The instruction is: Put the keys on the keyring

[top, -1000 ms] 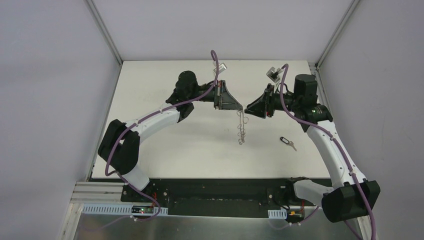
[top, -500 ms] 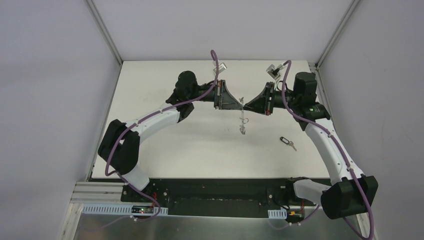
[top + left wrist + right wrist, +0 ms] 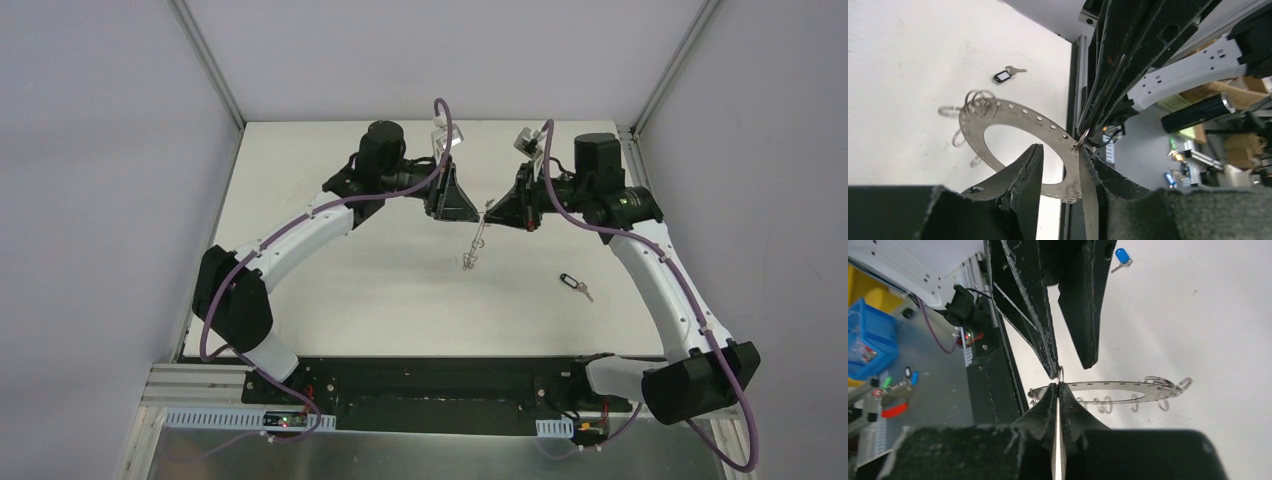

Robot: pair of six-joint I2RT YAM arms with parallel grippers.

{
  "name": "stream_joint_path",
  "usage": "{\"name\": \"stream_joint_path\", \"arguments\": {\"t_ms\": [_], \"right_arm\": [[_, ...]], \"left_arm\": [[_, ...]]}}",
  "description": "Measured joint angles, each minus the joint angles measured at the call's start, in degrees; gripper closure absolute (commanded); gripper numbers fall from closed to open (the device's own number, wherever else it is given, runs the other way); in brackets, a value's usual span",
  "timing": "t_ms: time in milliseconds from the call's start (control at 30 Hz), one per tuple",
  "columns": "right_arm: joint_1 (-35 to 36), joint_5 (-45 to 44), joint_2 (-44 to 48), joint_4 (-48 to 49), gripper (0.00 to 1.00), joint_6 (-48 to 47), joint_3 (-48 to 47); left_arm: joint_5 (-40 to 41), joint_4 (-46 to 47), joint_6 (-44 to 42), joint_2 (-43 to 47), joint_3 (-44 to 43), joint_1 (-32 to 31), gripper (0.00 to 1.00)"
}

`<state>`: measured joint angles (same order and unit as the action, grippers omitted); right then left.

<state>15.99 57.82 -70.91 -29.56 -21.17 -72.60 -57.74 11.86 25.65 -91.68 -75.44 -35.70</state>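
Observation:
The keyring [image 3: 472,248] is a flat grey ring with wire loops, hanging in the air over the mid-table, edge-on in the top view. My right gripper [image 3: 489,212] [image 3: 1058,385] is shut on the keyring [image 3: 1118,386] at its rim, beside a small wire loop. My left gripper [image 3: 471,212] [image 3: 1060,150] faces it with its jaws apart. The keyring [image 3: 1013,112] passes through that gap, its rim close to one finger [image 3: 1098,185]. The black-headed key [image 3: 571,283] [image 3: 1003,76] lies on the table to the right. The blue-headed key [image 3: 1120,254] lies on the table behind the left gripper, hidden in the top view.
The white table [image 3: 330,280] is boxed in by grey walls with metal corner posts [image 3: 210,60]. A black base rail [image 3: 430,385] runs along the near edge. A blue bin [image 3: 868,340] sits off the table.
The right gripper has closed on the keyring's rim and the left gripper has opened its jaws. Both wrists have shifted a little toward the back, and the hanging ring has swung left.

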Motion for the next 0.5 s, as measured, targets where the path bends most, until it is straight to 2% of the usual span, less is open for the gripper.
{"name": "stream_joint_path", "arguments": {"t_ms": [100,167,500], "right_arm": [[2.08,-2.64,-0.52,-5.68,1.00,-5.70,-3.43],[3.19,-4.11,-0.70,-8.50,1.00,-8.11,-4.42],[6.73,-7.72,-2.69,-15.21,1.00,-12.17,-5.86]], "left_arm": [[1.11,-10.08,-8.11,0.70,-4.72,0.02,0.62],[1.27,-13.44,-11.10,1.36,-5.81,0.02,0.62],[0.92,-19.52,-16.70,0.35,-6.75,-1.64,0.66]]}}
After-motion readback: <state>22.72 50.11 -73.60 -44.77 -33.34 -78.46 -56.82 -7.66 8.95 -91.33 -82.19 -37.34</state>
